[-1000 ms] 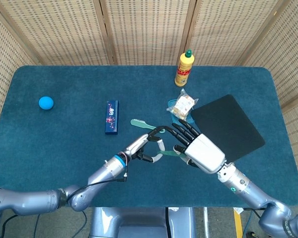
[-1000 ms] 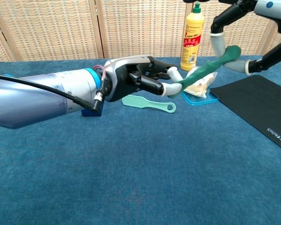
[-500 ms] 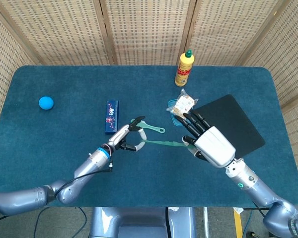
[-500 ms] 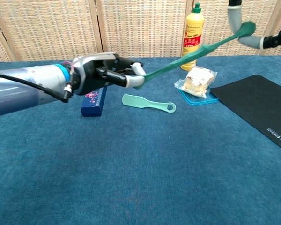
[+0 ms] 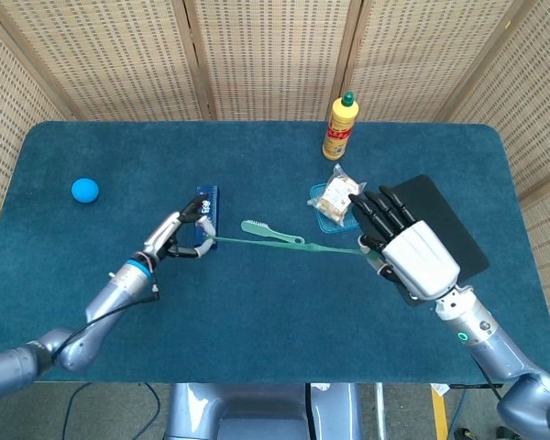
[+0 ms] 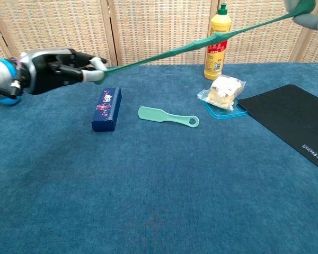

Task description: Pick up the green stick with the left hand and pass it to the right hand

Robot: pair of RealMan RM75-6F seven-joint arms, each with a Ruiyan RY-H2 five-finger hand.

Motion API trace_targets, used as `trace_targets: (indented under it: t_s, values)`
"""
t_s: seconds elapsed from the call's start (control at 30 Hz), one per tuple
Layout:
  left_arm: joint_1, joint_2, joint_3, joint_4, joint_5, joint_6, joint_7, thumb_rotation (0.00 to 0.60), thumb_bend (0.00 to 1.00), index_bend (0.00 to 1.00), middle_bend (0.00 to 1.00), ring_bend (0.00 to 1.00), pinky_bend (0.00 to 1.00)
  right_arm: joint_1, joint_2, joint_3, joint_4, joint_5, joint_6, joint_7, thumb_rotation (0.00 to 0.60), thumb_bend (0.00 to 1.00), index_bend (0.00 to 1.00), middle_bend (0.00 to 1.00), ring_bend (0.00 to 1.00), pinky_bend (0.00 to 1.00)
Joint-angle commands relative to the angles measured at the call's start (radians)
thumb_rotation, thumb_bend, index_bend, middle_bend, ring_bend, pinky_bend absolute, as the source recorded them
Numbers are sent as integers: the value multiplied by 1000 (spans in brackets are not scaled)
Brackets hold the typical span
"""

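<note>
The green stick [image 5: 289,246] is a thin rubbery strip pulled taut above the table between both hands. My left hand [image 5: 185,236] pinches its left end over the blue box. My right hand [image 5: 411,255] grips the right end beside the black mat, fingers spread upward. In the chest view the green stick [image 6: 159,53] slants up from my left hand [image 6: 58,66] to my right hand [image 6: 311,16], which shows only as fingertips at the top right corner.
A pale green brush [image 5: 271,233] [image 6: 167,117] lies flat under the stick. Blue box [image 5: 206,206] [image 6: 106,108], blue ball [image 5: 84,190], yellow bottle [image 5: 340,126] [image 6: 217,39], snack packet [image 5: 336,194] [image 6: 222,90] and black mat [image 5: 435,225] [image 6: 291,119] sit on the blue table.
My left hand has drawn back to the left and my right hand to the right. The green stick has stretched from a short bent piece into a long taut line.
</note>
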Motion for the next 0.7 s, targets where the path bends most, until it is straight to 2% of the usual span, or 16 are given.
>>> trace_targets:
  t_s: [0.03, 0.37, 0.7]
  values:
    - [35, 47, 4, 22, 41, 1, -59, 600, 574, 771, 0, 0, 0, -4, 4, 3, 3, 5, 5, -1, 600, 616, 773, 95, 0, 0]
    - [91, 131, 21, 87, 92, 29, -143, 600, 575, 771, 0, 0, 0, -23, 24, 9, 32, 19, 23, 0, 600, 616, 773, 95, 0, 0]
    - [162, 217, 42, 196, 122, 59, -274, 600, 576, 771, 0, 0, 0, -76, 34, -6, 120, 40, 73, 58, 600, 616, 773, 95, 0, 0]
